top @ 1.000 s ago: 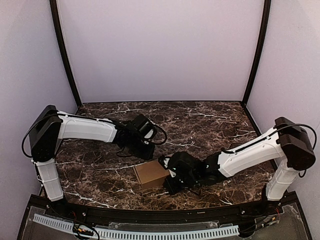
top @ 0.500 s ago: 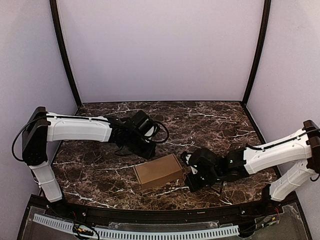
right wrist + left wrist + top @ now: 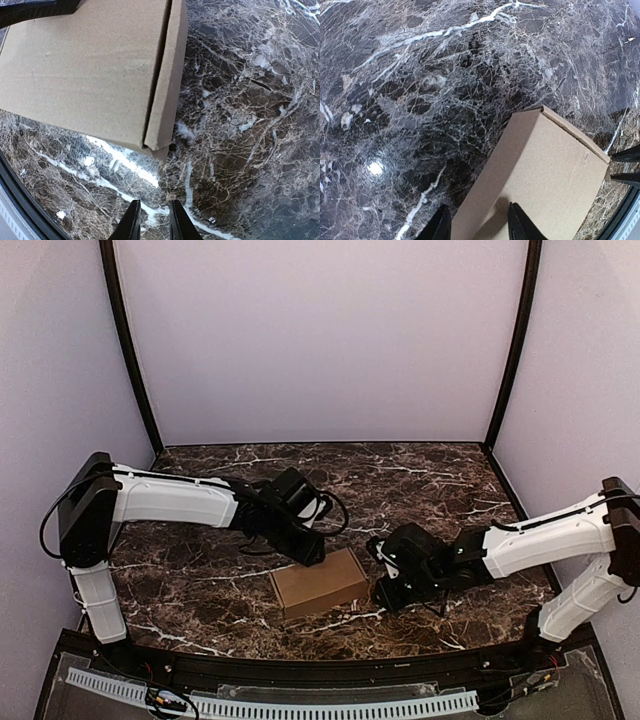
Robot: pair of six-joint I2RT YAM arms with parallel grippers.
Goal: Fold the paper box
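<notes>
The paper box [image 3: 318,582] lies closed and flat on the marble near the front, a plain brown rectangle. In the left wrist view the paper box [image 3: 545,180] fills the lower right. My left gripper [image 3: 477,226] is open over its far long edge, one finger above the lid and the other above the marble, gripping nothing. From above, the left gripper [image 3: 308,552] sits at the box's back edge. My right gripper [image 3: 152,220] stands just off the box's right end, jaws a narrow gap apart and empty. That paper box [image 3: 85,65] shows its end flap seam.
The dark marble table [image 3: 430,480] has purple walls behind and at both sides. A black rail [image 3: 300,675] runs along the near edge, close to the box's front. The left arm's cable [image 3: 330,508] loops above its wrist.
My right gripper has pulled back to the right off the box and parted its jaws slightly. My left gripper has risen slightly at the box's far edge and opened wider. The box lies uncovered.
</notes>
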